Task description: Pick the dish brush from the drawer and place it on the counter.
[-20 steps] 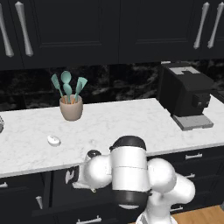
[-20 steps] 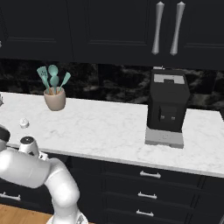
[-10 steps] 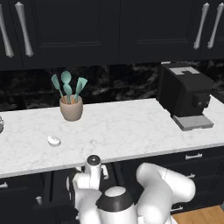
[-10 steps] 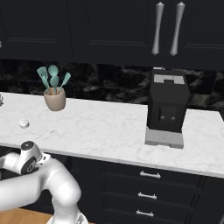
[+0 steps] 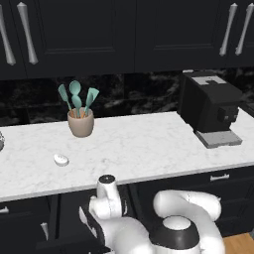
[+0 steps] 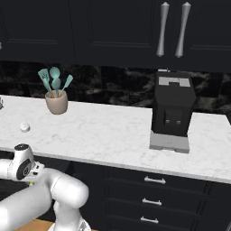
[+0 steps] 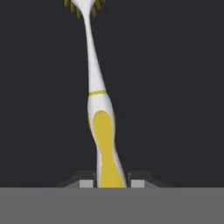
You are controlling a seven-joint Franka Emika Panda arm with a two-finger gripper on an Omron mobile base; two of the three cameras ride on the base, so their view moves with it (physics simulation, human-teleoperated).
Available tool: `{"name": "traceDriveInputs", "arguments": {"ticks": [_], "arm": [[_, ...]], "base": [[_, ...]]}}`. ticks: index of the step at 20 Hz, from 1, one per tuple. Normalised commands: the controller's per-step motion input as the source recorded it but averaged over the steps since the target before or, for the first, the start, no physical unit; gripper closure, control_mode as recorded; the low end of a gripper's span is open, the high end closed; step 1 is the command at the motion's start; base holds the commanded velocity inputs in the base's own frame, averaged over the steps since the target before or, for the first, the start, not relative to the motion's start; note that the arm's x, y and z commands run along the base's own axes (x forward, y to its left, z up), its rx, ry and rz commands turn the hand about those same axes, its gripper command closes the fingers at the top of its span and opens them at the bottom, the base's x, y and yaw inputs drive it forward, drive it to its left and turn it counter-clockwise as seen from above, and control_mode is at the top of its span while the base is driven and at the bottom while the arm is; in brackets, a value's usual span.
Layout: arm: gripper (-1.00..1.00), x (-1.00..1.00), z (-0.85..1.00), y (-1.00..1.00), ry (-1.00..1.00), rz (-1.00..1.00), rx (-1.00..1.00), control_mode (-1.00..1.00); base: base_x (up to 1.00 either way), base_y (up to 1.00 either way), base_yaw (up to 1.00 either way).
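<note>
The dish brush (image 7: 98,105) lies on the dark floor of the drawer (image 7: 175,87), its yellow handle toward me and its bristled head at the top edge of the hand view. My gripper (image 7: 112,183) stands over the handle's end, with a fingertip close against each side, shut on it. In the left base view my arm is folded low in front of the cabinets, with the hand down below the edge of the counter (image 5: 139,144). The white marble counter (image 6: 113,131) runs across above it.
A beige holder of teal spatulas (image 5: 80,121) stands at the counter's back left, with a small white lump (image 5: 61,159) in front of it. A black coffee machine (image 5: 211,114) takes up the right end. Black drawers with silver handles (image 6: 153,180) sit below.
Over the last second my arm swung and twisted at its joints, with the hand staying low by the counter edge. In the last half second its elbow has swung to the right.
</note>
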Motion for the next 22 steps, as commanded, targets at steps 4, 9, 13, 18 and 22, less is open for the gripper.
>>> {"name": "traceDriveInputs", "arguments": {"ticks": [4,9,13,18,22], "arm": [[1.0,-0.5,1.0,-0.17,-0.05,0.1,0.0,-1.0],[1.0,-0.62,1.0,-0.16,-0.23,0.1,0.0,-1.0],[1.0,-0.62,1.0,-0.16,-0.17,0.06,0.0,-1.0],[1.0,-0.27,1.0,-0.26,-0.1,0.06,0.0,-1.0],[1.0,0.02,1.0,-0.49,-0.04,0.02,0.02,-1.0]], "base": [[0.0,0.0,0.0],[0.0,0.0,0.0],[0.0,0.0,0.0],[0.0,0.0,0.0],[0.0,0.0,0.0]]}}
